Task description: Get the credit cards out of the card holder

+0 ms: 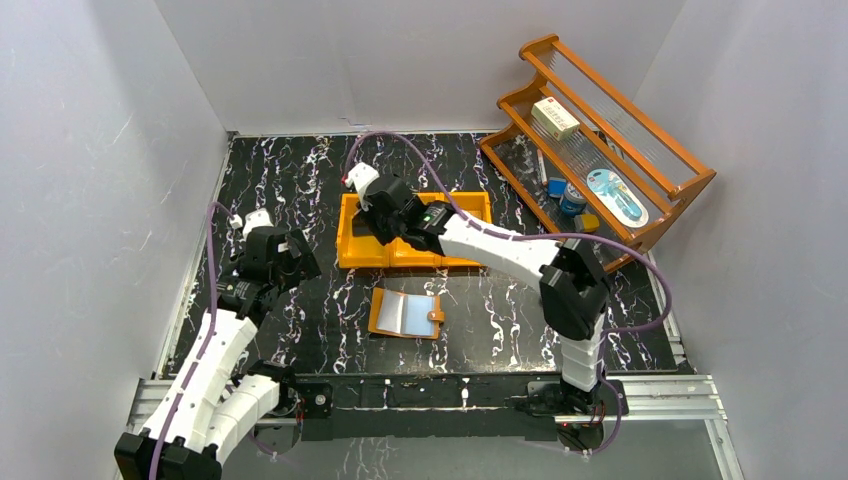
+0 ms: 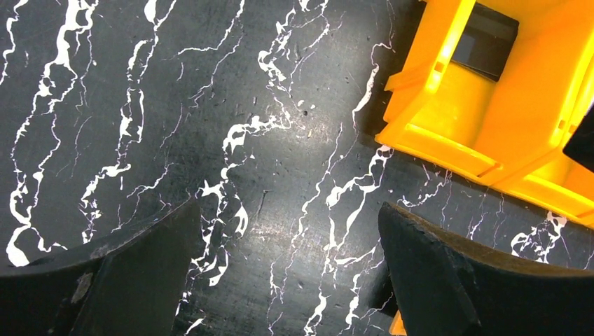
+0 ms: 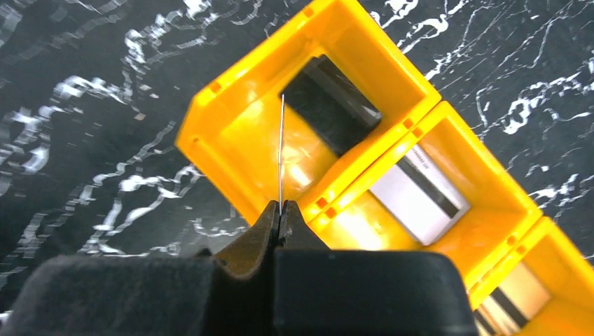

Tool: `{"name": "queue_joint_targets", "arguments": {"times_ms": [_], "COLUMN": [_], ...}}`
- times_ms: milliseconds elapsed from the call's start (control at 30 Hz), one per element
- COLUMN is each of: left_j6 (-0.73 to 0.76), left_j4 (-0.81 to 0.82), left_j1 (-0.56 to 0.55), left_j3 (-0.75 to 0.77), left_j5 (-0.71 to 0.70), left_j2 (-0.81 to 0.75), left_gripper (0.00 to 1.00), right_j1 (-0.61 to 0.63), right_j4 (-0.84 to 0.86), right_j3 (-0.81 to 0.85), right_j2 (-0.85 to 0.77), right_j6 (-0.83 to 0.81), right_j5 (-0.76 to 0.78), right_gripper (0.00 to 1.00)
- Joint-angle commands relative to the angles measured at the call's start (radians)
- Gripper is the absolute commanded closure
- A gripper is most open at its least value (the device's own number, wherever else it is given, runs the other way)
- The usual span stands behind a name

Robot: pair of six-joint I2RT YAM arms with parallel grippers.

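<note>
Currently right gripper [image 3: 281, 210] pinched shut on edge-on credit card [image 3: 281, 150] above orange bin [image 3: 235, 140]; left gripper [image 2: 287, 234] wide open, empty.

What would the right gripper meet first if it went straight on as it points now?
Likely the end compartment of the bin, where a black card lies; the thin card held by the right gripper would touch first. Depth is unclear.
</note>
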Motion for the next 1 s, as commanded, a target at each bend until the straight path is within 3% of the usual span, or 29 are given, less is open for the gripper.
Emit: {"name": "queue_joint_targets", "arguments": {"times_ms": [0,200,467,967], "left_j6": [-0.016,-0.019,-0.03,-0.149], "left_j4": [-0.003,-0.005,-0.021,-0.159], "left_j1": [0.005,0.004,0.004,0.004], "left_j3": [0.005,0.004,0.009,0.049], "left_j5": [-0.061,-0.079,-0.113,-0.367], "left_j2": [-0.026,-0.045,-0.064,-0.186], "left_gripper": [0.02,0.02,0.02,0.02], "right_j1": [0.011,0.024,0.023,0.014], "right_j4": [0.104,0.191,0.193,0.143], "right_j3": [0.038,0.037,0.106,0.295], "right_j2": [0.044,0.113,0.198,0.409], "right_j6": [-0.305,-0.523,-0.632,-0.835], "right_j5": [0.07,0.083,0.072,0.153], "right_gripper": [1.0,1.0,1.0,1.0]}}
